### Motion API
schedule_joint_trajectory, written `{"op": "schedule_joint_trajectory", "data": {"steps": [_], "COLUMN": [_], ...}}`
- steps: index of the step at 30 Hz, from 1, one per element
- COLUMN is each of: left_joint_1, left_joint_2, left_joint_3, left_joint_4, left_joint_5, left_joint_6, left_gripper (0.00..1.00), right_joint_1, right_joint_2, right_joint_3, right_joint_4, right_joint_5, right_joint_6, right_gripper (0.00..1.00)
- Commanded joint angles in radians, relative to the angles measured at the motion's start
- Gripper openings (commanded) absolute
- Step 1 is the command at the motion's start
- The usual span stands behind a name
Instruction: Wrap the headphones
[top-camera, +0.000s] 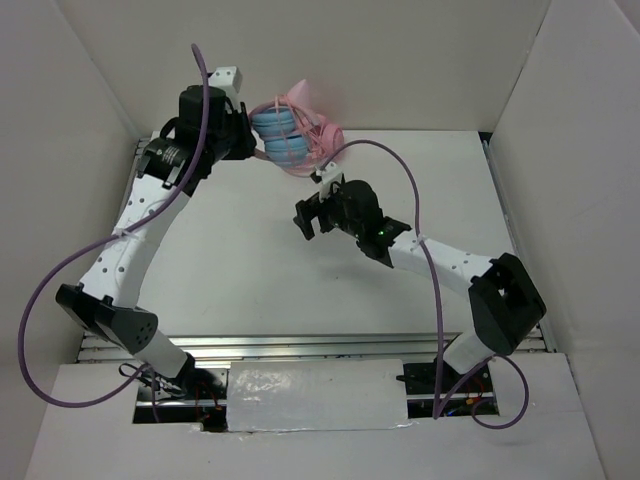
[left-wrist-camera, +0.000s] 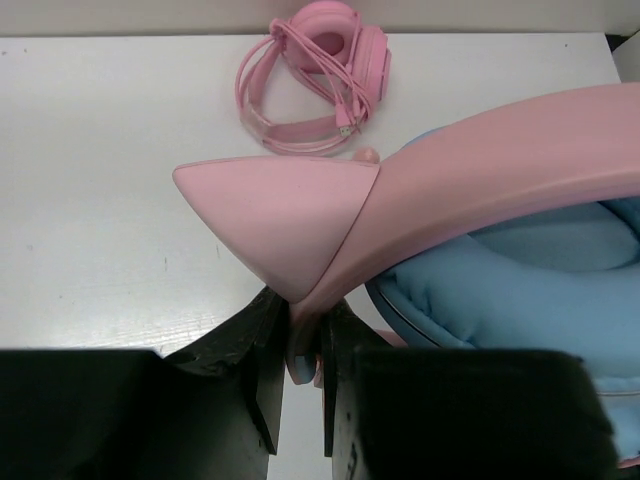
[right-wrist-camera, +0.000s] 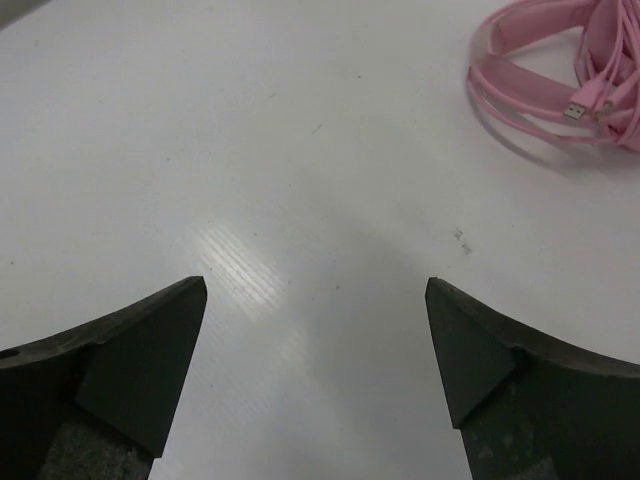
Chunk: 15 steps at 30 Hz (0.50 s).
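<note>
The headphones, with light blue ear cups (top-camera: 276, 135) and a pink headband with a cat ear (top-camera: 298, 97), are held up at the back of the table. My left gripper (top-camera: 243, 132) is shut on the headband. In the left wrist view its jaws (left-wrist-camera: 303, 322) clamp the pink band just below the cat ear (left-wrist-camera: 275, 215), with a blue ear cup (left-wrist-camera: 530, 290) to the right. Their thin pink cable is looped around the ear cups. My right gripper (top-camera: 306, 216) is open and empty over bare table, in front of the headphones; its wrist view shows the gripper (right-wrist-camera: 315, 290) with its jaws wide apart.
All-pink headphones (left-wrist-camera: 320, 70) lie on the table with their cable coiled around them, right of the held pair (top-camera: 328, 135) and at the top right of the right wrist view (right-wrist-camera: 560, 80). White walls enclose the table (top-camera: 250, 260) at the back and sides.
</note>
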Motion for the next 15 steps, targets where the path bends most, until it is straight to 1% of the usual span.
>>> {"op": "schedule_joint_trajectory", "data": {"steps": [1, 2, 4, 7, 10, 12, 15], "left_joint_1": [-0.005, -0.003, -0.005, -0.005, -0.006, -0.015, -0.024], "left_joint_2": [0.007, 0.01, 0.015, 0.017, -0.005, -0.017, -0.025], "left_joint_3": [0.095, 0.108, 0.135, 0.148, 0.111, 0.09, 0.079], "left_joint_4": [0.002, -0.009, -0.032, -0.054, -0.043, -0.032, -0.028], "left_joint_5": [-0.006, -0.011, -0.02, -0.026, -0.005, -0.005, -0.003], "left_joint_6": [0.022, 0.032, 0.035, 0.035, 0.032, 0.034, 0.023], "left_gripper": [0.0, 0.0, 0.0, 0.0, 0.0, 0.0, 0.0], "right_joint_1": [-0.001, -0.001, -0.001, 0.006, 0.009, 0.023, 0.028], "right_joint_2": [-0.06, -0.065, -0.079, -0.089, -0.07, -0.051, 0.018], "right_joint_3": [-0.107, -0.171, -0.251, -0.314, -0.322, -0.313, -0.283], "right_joint_4": [0.348, 0.459, 0.596, 0.719, 0.801, 0.842, 0.936], "right_joint_5": [-0.106, -0.13, -0.17, -0.219, -0.268, -0.262, -0.265], "right_joint_6": [-0.098, -0.108, -0.111, -0.11, -0.087, -0.07, -0.035], "right_gripper": [1.0, 1.0, 1.0, 1.0, 1.0, 1.0, 1.0]}}
